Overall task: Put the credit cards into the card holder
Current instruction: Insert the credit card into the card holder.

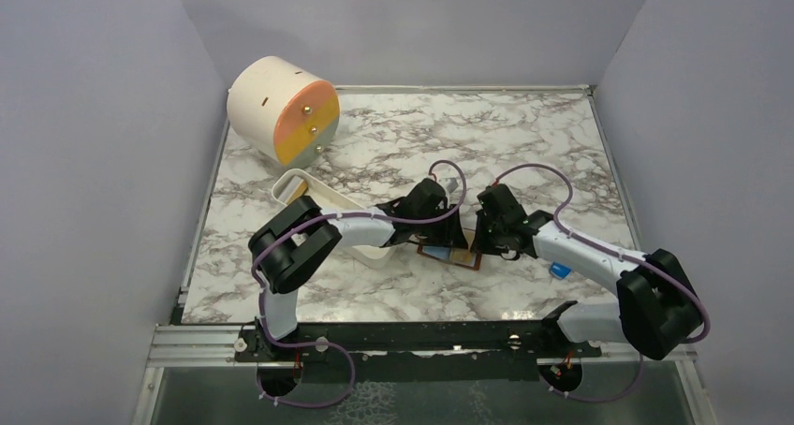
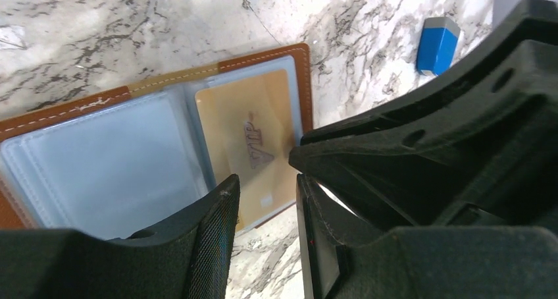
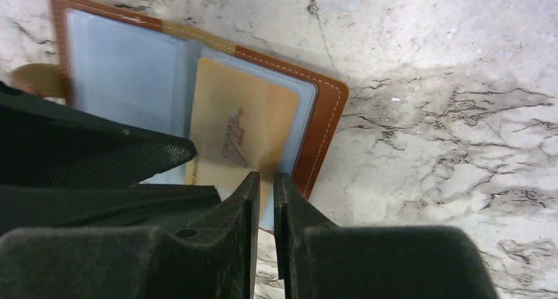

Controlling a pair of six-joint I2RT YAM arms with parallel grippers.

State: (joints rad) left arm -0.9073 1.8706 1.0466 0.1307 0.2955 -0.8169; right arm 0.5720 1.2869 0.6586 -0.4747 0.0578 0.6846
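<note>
The card holder (image 1: 440,254) lies open on the marble, brown outside (image 2: 303,81) with pale blue pockets. An orange-yellow credit card (image 2: 247,137) marked VIP sits inside its right-hand pocket (image 3: 243,128). My left gripper (image 2: 266,187) hovers open over the card's near edge with nothing between its fingers; from above it is at the holder's left (image 1: 448,233). My right gripper (image 3: 265,180) is all but shut, a thin slit between the jaws, tips over the card's near corner and nothing seen gripped. It stands close beside the left one (image 1: 485,238).
A small blue block (image 2: 437,45) lies right of the holder, near the right arm (image 1: 560,270). A white oblong tray (image 1: 318,196) stands behind the left arm, and a big cream cylinder with an orange face (image 1: 281,111) at the back left. The holder's snap tab (image 3: 36,80) points away from the card.
</note>
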